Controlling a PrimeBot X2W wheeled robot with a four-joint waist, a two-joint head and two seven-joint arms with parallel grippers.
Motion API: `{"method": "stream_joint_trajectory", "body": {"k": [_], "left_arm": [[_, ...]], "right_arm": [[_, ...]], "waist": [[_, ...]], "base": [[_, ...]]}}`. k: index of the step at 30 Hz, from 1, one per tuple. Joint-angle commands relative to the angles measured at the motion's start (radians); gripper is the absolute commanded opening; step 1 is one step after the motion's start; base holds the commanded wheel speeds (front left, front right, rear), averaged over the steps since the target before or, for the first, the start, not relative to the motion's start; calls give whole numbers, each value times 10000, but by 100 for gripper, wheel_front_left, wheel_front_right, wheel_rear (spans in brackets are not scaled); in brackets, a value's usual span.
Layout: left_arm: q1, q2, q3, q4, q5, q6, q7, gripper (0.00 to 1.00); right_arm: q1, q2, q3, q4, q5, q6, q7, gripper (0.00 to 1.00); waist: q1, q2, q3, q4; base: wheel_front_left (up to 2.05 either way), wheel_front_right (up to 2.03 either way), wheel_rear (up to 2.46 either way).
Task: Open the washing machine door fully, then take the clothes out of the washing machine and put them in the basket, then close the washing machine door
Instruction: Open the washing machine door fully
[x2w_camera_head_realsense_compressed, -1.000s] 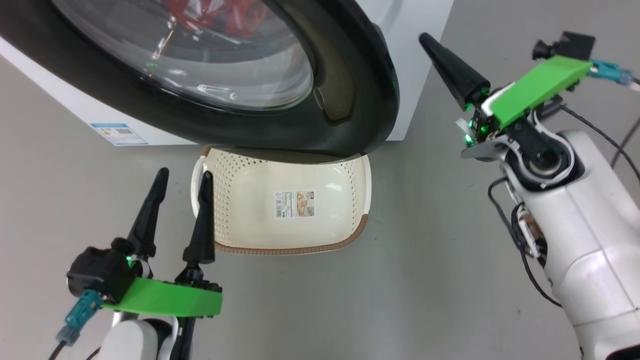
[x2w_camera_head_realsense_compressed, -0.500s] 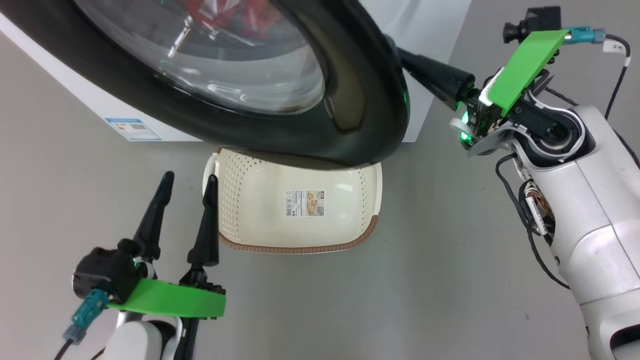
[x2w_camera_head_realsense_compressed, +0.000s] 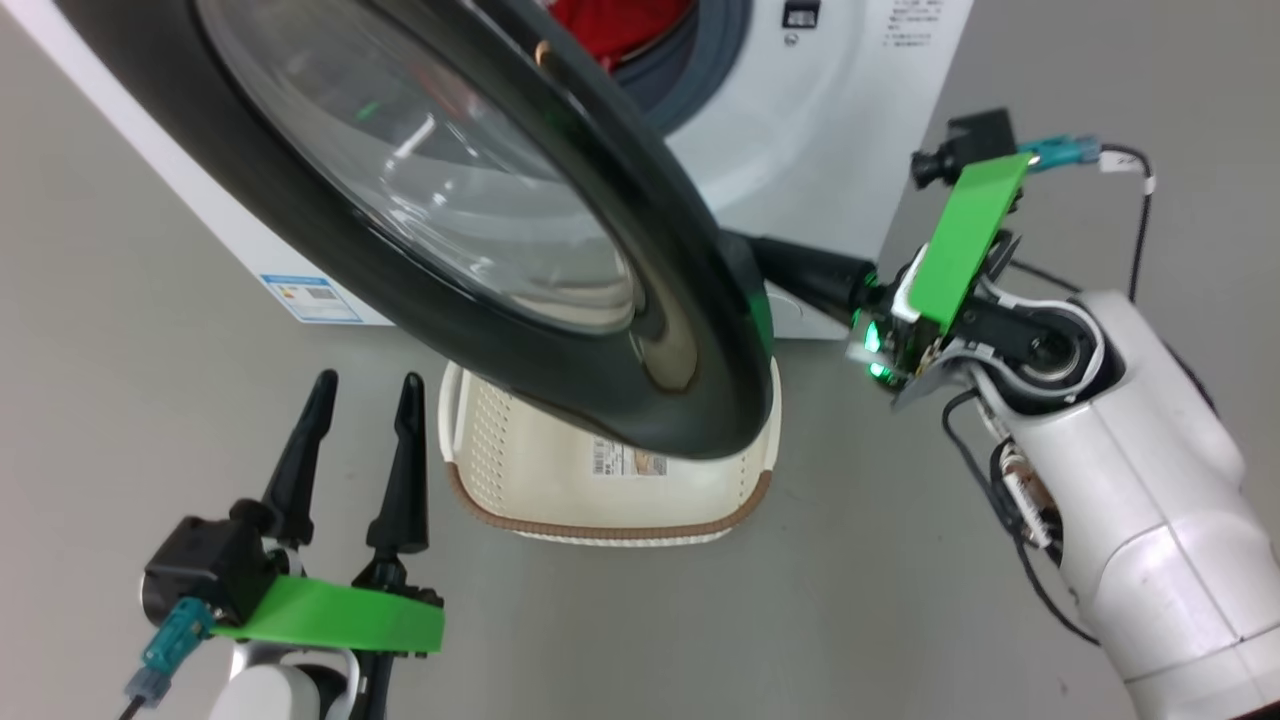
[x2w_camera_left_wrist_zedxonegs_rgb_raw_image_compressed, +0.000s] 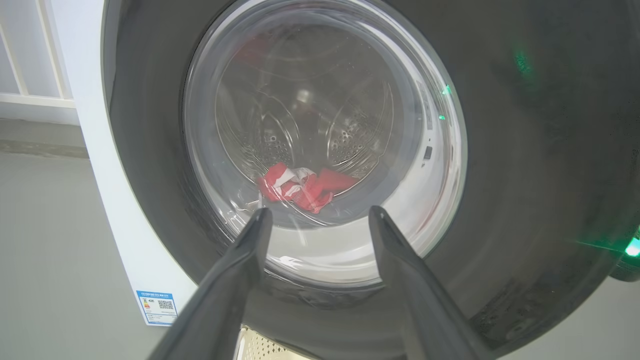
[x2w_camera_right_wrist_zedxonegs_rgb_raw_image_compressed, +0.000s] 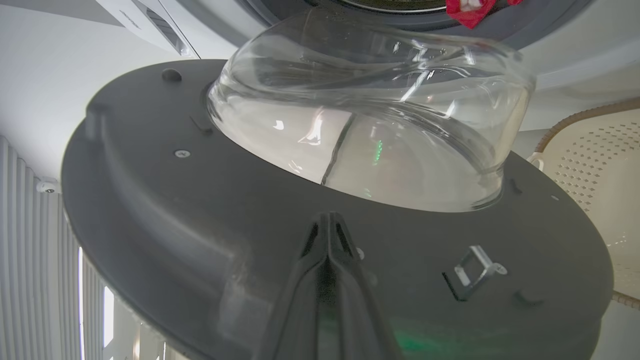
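Our right end effector (x2w_camera_right_wrist_zedxonegs_rgb_raw_image_compressed: 327, 218) is closed, its two fingers (x2w_camera_right_wrist_zedxonegs_rgb_raw_image_compressed: 320, 285) pressed together with nothing between them. Its tip lies against the grey inner face of the washing machine door (x2w_camera_head_realsense_compressed: 450, 200), which stands partly open. Our left end effector (x2w_camera_head_realsense_compressed: 367, 382) hangs wide open and empty, just beside the basket (x2w_camera_head_realsense_compressed: 600, 528) on the floor under the door. The red and white clothes (x2w_camera_left_wrist_zedxonegs_rgb_raw_image_compressed: 300, 185) lie in the drum of the washing machine (x2w_camera_head_realsense_compressed: 830, 120).
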Motion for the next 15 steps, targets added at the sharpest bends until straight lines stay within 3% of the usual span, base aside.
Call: {"method": "stream_joint_trajectory", "body": {"k": [1,15], "left_arm": [[120,177,358,-216,-56,102,-90,100],[789,177,509,-90,-54,147,-90,100]], "right_arm": [[159,320,171,-377,-51,77,120,0],[1410,416,946,-991,122,77,536,0]], "waist": [[-1,0,-268,227],[-1,0,-1458,1193]], "base": [[0,0,0],[0,0,0]]}}
